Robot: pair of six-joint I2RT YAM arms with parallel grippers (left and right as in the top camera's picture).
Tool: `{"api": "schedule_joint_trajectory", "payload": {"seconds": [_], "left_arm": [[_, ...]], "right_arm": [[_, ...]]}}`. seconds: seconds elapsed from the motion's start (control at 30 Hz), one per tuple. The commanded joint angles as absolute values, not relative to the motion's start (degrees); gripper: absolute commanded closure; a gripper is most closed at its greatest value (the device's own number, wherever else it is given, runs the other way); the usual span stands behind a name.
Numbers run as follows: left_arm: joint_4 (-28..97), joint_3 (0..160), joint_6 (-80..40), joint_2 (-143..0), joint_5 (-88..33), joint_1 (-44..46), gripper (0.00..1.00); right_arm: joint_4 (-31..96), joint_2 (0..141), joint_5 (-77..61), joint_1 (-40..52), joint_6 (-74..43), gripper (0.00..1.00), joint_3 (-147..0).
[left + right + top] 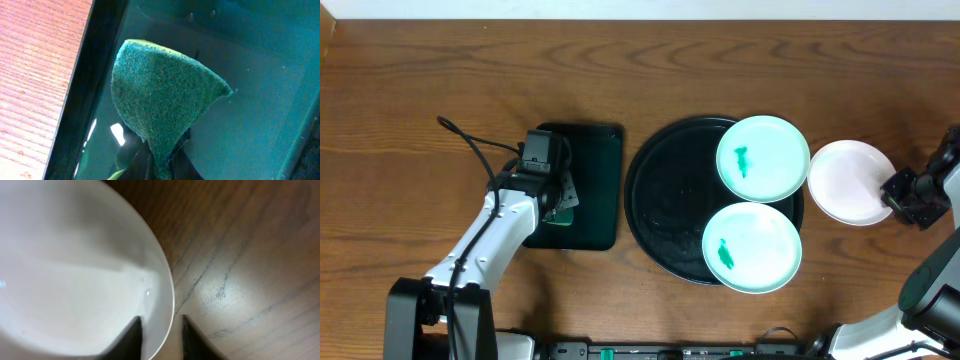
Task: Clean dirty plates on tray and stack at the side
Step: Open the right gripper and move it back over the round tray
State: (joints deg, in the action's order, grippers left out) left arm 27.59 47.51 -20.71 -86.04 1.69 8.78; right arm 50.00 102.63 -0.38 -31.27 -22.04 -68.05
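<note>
Green sponge (160,105) sat pinched tight in the left gripper (161,167), over the rectangular tray (260,90). Meanwhile the right gripper (161,327) straddled the rim of the white plate (75,270), jaws apart.

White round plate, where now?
White round plate: overhead right, on wooden table beside large round black tray; right gripper jaws straddle its rim.

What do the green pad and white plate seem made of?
The green pad looks like coarse synthetic scouring fibre, matte: rough, fuzzy surface. The white plate is smooth with soft highlights: glazed ceramic or glossy plastic, unclear which.
</note>
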Motion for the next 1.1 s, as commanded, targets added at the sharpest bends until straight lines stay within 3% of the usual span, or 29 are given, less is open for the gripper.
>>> {"api": "schedule_joint_trajectory", "payload": {"seconds": [0.0, 0.03, 0.27, 0.47, 0.8, 1.07], "left_arm": [[27.5, 47.1, -20.2, -85.6, 2.0, 8.8, 0.92], [27.5, 47.1, -20.2, -85.6, 2.0, 8.8, 0.92], [27.5, 47.1, -20.2, -85.6, 2.0, 8.8, 0.92], [27.3, 47.1, -20.2, -85.6, 2.0, 8.8, 0.92], [27.3, 47.1, -20.6, -85.6, 1.9, 8.8, 0.92], [27.1, 47.1, -20.6, -85.6, 1.9, 8.8, 0.92]], "right_arm": [[50.7, 101.3, -0.1, -30.5, -19.4, 0.63, -68.0], [51.5, 101.3, -0.3, -30.5, -18.7, 0.59, -68.7], [65.5, 101.3, -7.6, -27.9, -14.2, 0.57, -82.7], [75.9, 101.3, -13.3, -17.2, -7.7, 0.56, -92.7], [70.9, 101.4, -16.3, 9.3, -5.9, 0.5, -92.6], [62.5, 101.4, -11.7, 27.4, -7.6, 0.55, -90.5]]}}
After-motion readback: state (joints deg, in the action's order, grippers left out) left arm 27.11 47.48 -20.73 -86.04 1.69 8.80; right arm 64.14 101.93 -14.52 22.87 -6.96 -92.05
